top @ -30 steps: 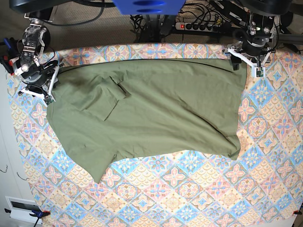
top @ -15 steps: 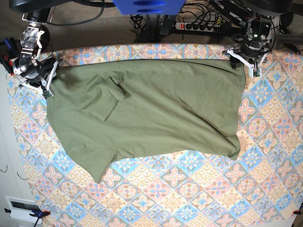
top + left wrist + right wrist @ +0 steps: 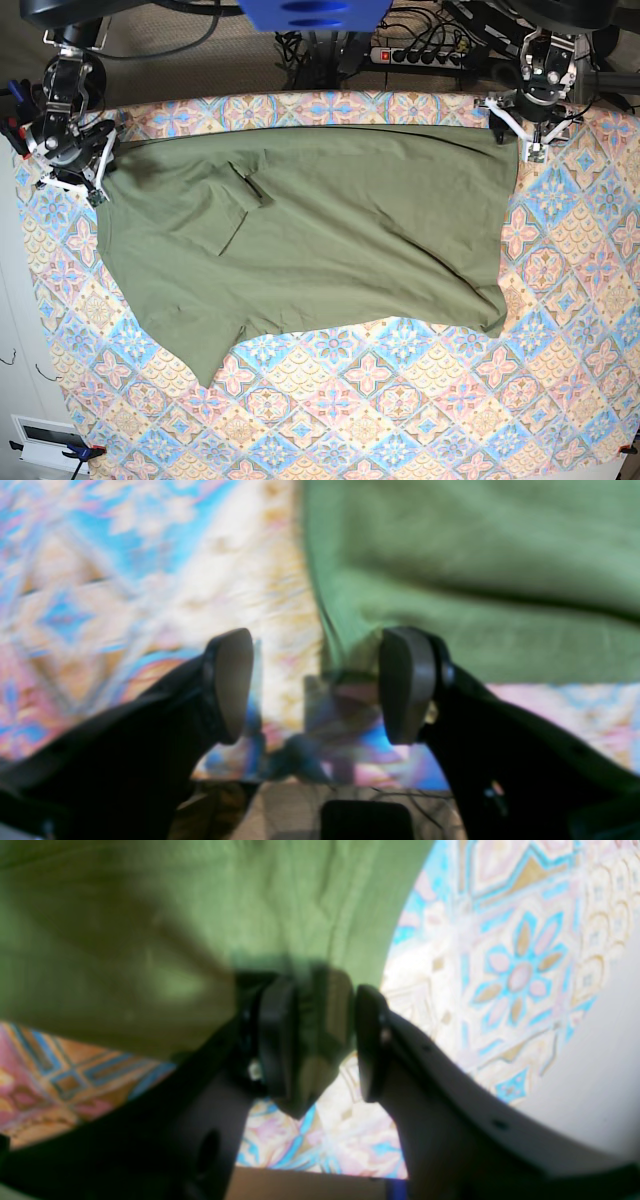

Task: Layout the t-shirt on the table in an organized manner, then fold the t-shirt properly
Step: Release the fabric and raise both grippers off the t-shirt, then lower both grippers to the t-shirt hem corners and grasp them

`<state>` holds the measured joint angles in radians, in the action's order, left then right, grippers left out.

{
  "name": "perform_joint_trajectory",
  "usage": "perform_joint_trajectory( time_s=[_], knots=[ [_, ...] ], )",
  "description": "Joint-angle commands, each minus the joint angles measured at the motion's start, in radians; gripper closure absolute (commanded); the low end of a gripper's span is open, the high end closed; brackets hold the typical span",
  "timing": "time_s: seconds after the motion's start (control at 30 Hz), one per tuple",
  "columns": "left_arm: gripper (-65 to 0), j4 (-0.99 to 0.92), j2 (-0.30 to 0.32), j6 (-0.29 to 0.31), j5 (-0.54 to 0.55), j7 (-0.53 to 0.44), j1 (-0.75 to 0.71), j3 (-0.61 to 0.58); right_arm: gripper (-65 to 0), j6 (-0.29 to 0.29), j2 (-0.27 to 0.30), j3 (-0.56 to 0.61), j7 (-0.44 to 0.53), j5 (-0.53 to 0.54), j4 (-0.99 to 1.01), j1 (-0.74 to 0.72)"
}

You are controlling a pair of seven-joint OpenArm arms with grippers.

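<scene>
The olive-green t-shirt [image 3: 330, 230] lies spread and wrinkled across the far half of the table [image 3: 400, 400], a sleeve pointing to the near left. At its far left corner, my right gripper [image 3: 100, 170] is part open around the cloth. The right wrist view shows a bunched fold of the t-shirt [image 3: 315, 1040] between the pads of my right gripper [image 3: 322, 1040]. My left gripper [image 3: 516, 130] hovers open over the far right corner. In the left wrist view the t-shirt [image 3: 475, 580] ends beside one pad of my left gripper [image 3: 317, 685], with its corner reaching in between the fingers.
A power strip [image 3: 420, 55] and cables lie on the floor behind the table's far edge. A white cabinet [image 3: 20, 380] stands at the left side. A small clamp [image 3: 85, 452] grips the table's near left corner. A blue part [image 3: 315, 12] hangs at top centre.
The shirt's far left corner has hardly moved. My left gripper has shifted slightly back and stays open.
</scene>
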<state>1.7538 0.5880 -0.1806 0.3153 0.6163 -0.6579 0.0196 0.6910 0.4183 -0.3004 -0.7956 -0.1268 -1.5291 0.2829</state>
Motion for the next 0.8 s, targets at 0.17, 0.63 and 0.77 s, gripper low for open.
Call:
perform_joint_trajectory(
  time_s=[0.17, 0.63, 0.77],
  knots=[
    [-38.8, -0.036, 0.016, -0.04, -0.043, 0.124, -0.089, 0.006, -19.6, 0.007, 0.014, -0.007, -0.109, -0.083, 0.009, 0.075],
    [-38.8, 0.128, 0.014, -0.04, -0.032, 0.124, -0.19, 0.156, -19.6, 0.007, 0.006, -0.125, -0.115, -0.081, -0.265, 0.125],
    [-38.8, 0.146, 0.011, -0.04, -0.031, 0.124, -0.181, 0.207, -19.6, 0.007, 0.006, -0.147, -0.115, -0.081, -0.279, 0.121]
  ],
)
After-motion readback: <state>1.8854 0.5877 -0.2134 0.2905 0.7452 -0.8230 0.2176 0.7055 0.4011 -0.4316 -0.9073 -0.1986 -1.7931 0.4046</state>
